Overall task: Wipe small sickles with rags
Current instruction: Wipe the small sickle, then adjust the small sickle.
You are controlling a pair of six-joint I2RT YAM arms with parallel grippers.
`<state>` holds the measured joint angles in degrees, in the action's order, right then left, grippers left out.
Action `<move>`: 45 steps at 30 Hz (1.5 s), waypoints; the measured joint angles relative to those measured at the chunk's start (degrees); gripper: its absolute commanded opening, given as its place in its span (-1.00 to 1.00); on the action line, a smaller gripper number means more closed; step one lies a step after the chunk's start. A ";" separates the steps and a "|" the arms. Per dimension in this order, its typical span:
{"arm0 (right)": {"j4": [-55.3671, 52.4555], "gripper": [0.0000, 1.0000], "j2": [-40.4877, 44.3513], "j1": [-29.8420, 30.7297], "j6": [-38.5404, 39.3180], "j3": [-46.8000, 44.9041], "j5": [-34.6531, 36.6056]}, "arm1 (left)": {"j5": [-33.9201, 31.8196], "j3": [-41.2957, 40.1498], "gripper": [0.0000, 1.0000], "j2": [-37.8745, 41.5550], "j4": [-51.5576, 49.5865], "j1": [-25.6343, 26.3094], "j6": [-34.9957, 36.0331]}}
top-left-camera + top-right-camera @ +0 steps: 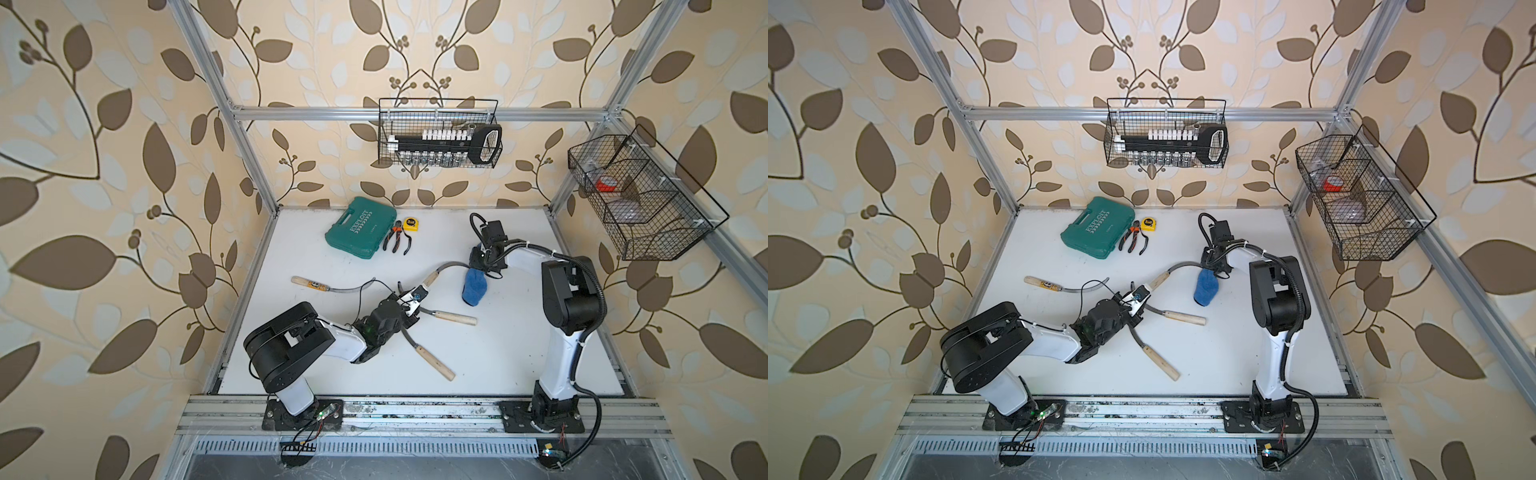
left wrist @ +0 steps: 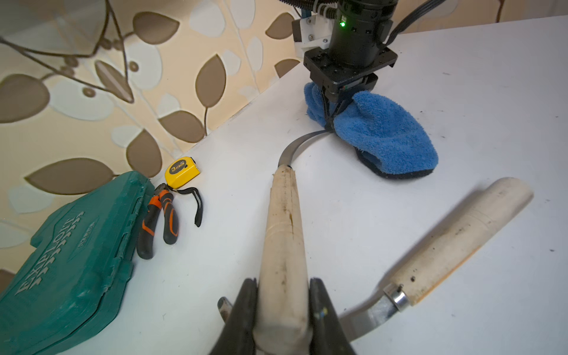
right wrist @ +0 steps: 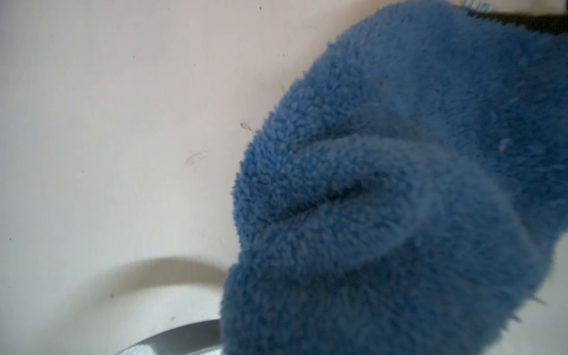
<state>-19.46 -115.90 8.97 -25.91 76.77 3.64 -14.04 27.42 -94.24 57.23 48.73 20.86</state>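
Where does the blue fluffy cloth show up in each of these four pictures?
Top view: blue cloth, right of centre.
Top view: the cloth again, right of centre.
Left wrist: cloth at the sickle blade's far end, pinched by the right fingers.
Right wrist: cloth close up, filling much of the picture.
Shared landmark: the curved sickle blade running into the cloth.

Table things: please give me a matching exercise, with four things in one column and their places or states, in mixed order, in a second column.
Things:
1. blue rag
2. sickle with its blade in the rag
3. pliers
4. black socket holder

Places or states:
a. in the wire basket on the back wall
b. handle clamped in the left gripper
c. lying beside the teal case
d. pinched by the right gripper

Pairs: 1-d, 2-b, 3-c, 4-a
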 measured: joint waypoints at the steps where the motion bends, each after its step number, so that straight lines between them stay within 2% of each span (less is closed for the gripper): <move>1: 0.02 -1.00 0.04 0.11 -0.07 -0.04 0.37 | -0.20 0.00 -1.00 0.00 0.07 0.00 0.00; 5: 0.96 -1.00 2.25 0.39 -0.46 -2.99 0.90 | -2.95 0.44 -1.00 0.00 -0.04 0.00 -0.24; 11: -0.02 -1.00 11.47 2.29 -0.96 -10.12 2.62 | -5.46 4.59 -1.00 0.20 -5.22 -0.04 -3.96; 18: 0.04 -1.00 23.37 10.51 -1.09 -12.26 7.08 | -3.67 11.50 -1.00 6.34 -23.91 -2.51 -16.63; 22: 0.61 -1.00 28.72 16.00 -1.36 -14.86 8.87 | 3.28 15.89 -1.00 9.44 -33.86 -8.72 -26.34; 28: 2.27 -1.00 33.18 24.33 -2.21 -20.13 9.20 | 16.09 18.10 -1.00 9.66 -44.04 -18.95 -37.92; 34: 4.92 -1.00 33.62 27.89 -3.37 -23.10 7.41 | 26.40 18.36 -1.00 8.70 -46.31 -19.82 -42.16; 38: 6.93 -1.00 33.62 29.03 -4.22 -24.52 6.25 | 29.29 17.73 -1.00 9.60 -45.88 -19.82 -42.40; 45: 11.04 -1.00 32.65 31.06 -5.66 -24.57 4.09 | 33.55 12.96 -1.00 17.31 -42.32 -19.82 -42.80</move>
<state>-8.43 -83.24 40.03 -31.57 52.21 7.73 19.51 40.38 -76.93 14.92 28.91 -21.93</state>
